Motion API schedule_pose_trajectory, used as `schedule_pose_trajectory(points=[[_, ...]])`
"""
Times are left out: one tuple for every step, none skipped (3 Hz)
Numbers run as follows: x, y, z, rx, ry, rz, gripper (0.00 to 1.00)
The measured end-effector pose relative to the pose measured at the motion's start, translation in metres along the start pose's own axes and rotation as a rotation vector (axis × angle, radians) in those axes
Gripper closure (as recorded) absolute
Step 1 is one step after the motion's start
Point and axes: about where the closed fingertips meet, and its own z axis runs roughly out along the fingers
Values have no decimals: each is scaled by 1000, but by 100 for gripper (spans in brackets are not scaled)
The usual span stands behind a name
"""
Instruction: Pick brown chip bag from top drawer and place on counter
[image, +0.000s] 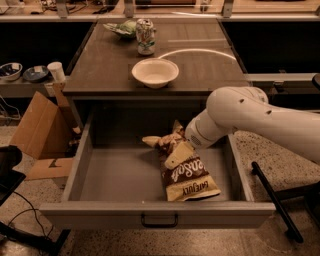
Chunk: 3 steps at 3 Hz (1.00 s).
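The brown chip bag (187, 177) lies in the open top drawer (105, 175), right of the middle, with its cream-yellow band towards the drawer front and its crumpled top towards the back. My gripper (176, 155) reaches down from the right on the white arm (250, 117) and sits over the bag's upper part, touching or just above it. The counter (105, 65) is behind the drawer, at the top of the cabinet.
On the counter stand a white bowl (155, 72), a drinks can (145, 36) and a small green-and-white bag (121, 27). A cardboard box (40, 130) leans left of the drawer. A black bar (272, 200) runs along the floor on the right.
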Motion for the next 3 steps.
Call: schedule_pose_trajectory(points=[[16, -5, 22, 8, 8, 20, 0], [17, -10, 43, 10, 24, 13, 17], [17, -10, 45, 9, 26, 11, 42]])
